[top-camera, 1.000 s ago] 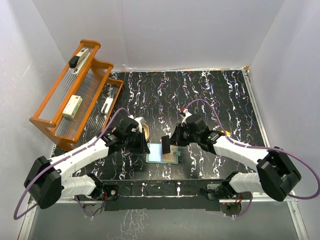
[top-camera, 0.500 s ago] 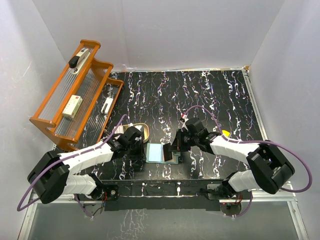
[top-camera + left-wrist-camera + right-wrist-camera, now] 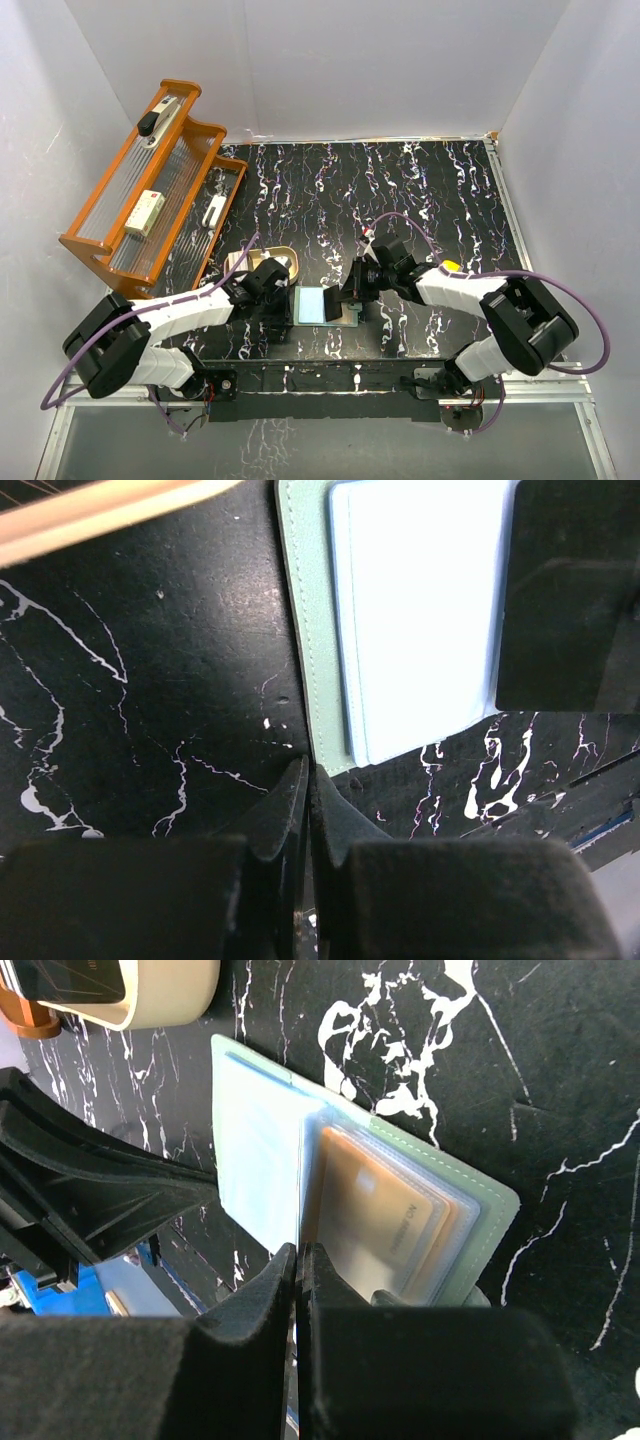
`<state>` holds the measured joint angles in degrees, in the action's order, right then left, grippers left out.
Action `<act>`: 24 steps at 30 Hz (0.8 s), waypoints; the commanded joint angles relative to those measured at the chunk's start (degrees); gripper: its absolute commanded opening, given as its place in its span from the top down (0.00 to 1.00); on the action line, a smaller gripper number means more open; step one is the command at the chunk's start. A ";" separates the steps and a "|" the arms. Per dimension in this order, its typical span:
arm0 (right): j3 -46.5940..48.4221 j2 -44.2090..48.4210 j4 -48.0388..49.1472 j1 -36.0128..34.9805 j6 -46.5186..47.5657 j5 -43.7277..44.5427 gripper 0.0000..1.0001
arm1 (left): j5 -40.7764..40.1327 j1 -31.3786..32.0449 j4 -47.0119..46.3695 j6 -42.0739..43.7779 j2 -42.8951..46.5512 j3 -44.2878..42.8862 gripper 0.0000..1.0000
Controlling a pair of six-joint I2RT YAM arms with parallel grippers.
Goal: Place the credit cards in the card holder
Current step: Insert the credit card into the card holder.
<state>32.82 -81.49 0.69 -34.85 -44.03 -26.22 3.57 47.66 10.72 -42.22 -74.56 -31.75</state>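
Note:
The card holder lies open on the black marbled table, pale green outside with light blue slots. An orange-tan credit card sits in a clear slot on its right half. My right gripper is shut on a dark credit card and holds it on edge over the holder's middle. My left gripper is shut, its fingertips touching the holder's left edge near the front corner. More cards lie in the tan dish.
The tan oval dish stands just behind and left of the holder, close to my left wrist. An orange wooden rack with small items fills the far left. A small yellow object lies beside my right arm.
My left gripper has come down beside the holder's left edge. My right gripper has come down and in with the dark card over the holder.

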 commanded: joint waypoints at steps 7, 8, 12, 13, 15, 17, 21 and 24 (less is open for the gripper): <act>0.30 -2.18 3.23 0.94 0.19 -2.78 1.00 | -1.68 1.96 -0.52 -0.59 -0.45 0.15 1.00; 0.40 -2.33 3.18 1.00 0.40 -2.79 1.00 | -1.79 2.02 -0.52 -0.64 -0.56 0.03 1.00; 0.81 -3.67 3.51 0.94 1.17 -3.76 1.00 | -1.86 2.36 -0.61 -0.69 -1.05 -0.15 1.00; 0.94 -3.94 3.46 0.95 1.33 -3.92 1.00 | -1.90 2.48 -0.61 -0.68 -1.09 -0.23 1.00; 1.05 -4.26 3.46 1.00 1.70 -3.93 1.00 | -2.05 2.61 -0.53 -0.68 -1.22 -0.33 1.00; 1.26 -4.52 3.35 0.97 1.93 -4.11 1.00 | -2.23 2.72 -0.37 -0.62 -1.35 -0.37 1.00; 1.59 -5.26 3.44 0.94 2.41 -4.12 1.00 | -2.38 2.92 -0.10 -0.52 -1.74 -0.80 1.00; 2.08 -6.15 3.20 1.09 2.68 -4.45 1.00 | -2.56 3.18 -0.05 -0.58 -1.97 -0.94 1.00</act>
<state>32.97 -86.04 2.98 -33.95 -43.31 -30.33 2.26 49.98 9.85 -42.65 -75.24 -32.03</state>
